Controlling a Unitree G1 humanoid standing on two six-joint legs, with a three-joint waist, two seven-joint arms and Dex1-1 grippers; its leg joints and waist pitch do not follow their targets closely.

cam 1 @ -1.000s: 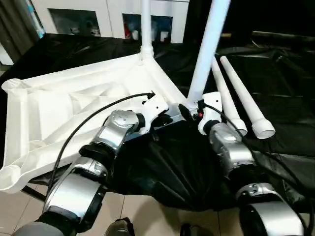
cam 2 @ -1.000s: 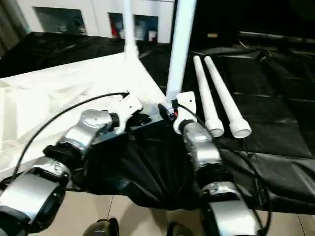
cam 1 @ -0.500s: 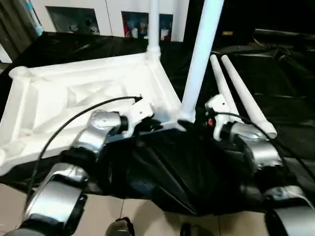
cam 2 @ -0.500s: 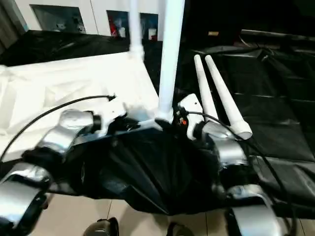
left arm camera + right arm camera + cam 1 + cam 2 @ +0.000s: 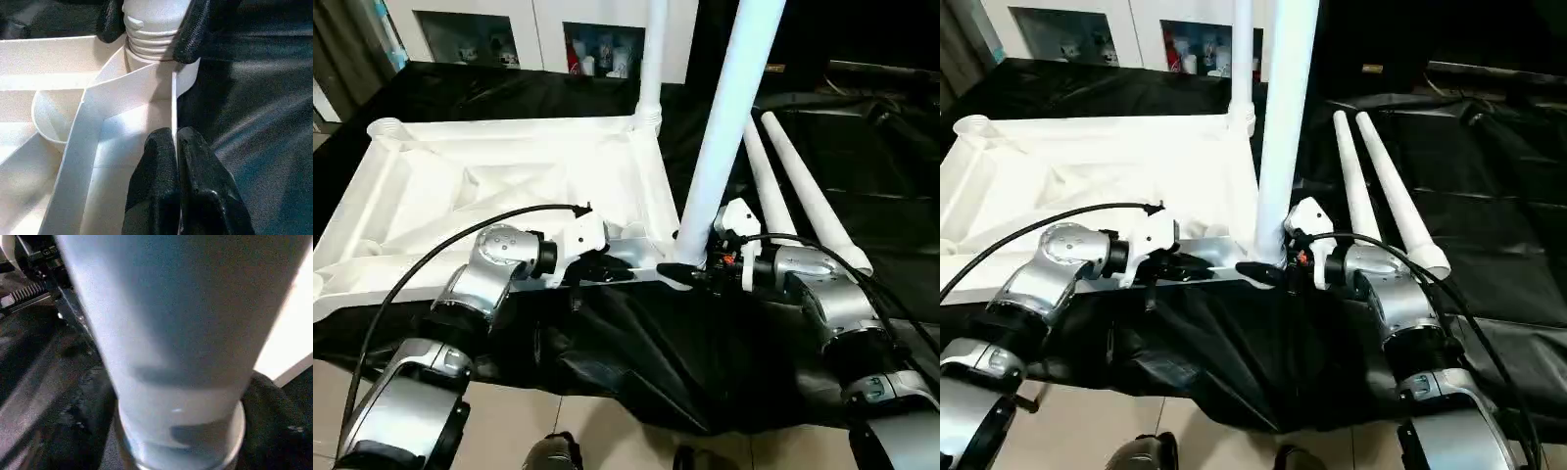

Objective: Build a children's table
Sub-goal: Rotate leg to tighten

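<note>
One children's table (image 5: 509,186) lies upside down on a black sheet (image 5: 862,147), its rimmed underside facing up and its long axis running across the scene, from the robot's left toward the middle. Four white legs can be counted. Two stand upright in corner sockets: a far leg (image 5: 653,59) at the back corner and a near leg (image 5: 729,117) at the front corner closest to the robot, both rising out of the top of the head views with their threaded ends down. The other two, loose legs (image 5: 803,186), lie side by side on the sheet just to the right of the table, nearly parallel, narrow ends pointing away from the robot and wide open ends toward it. Two further corner sockets on the table's left side stand open. Two grippers work at the near front corner. The left gripper (image 5: 176,147) has its two black fingers pressed together on the thin rim wall of the table, right beside the near leg's socket. The right gripper (image 5: 690,277) reaches in from the right with a finger on either side of the near leg's base, at the ribbed thread, spread about as wide as the leg; it clamps the leg. A white cabinet (image 5: 533,34) with glass doors stands behind the sheet.
</note>
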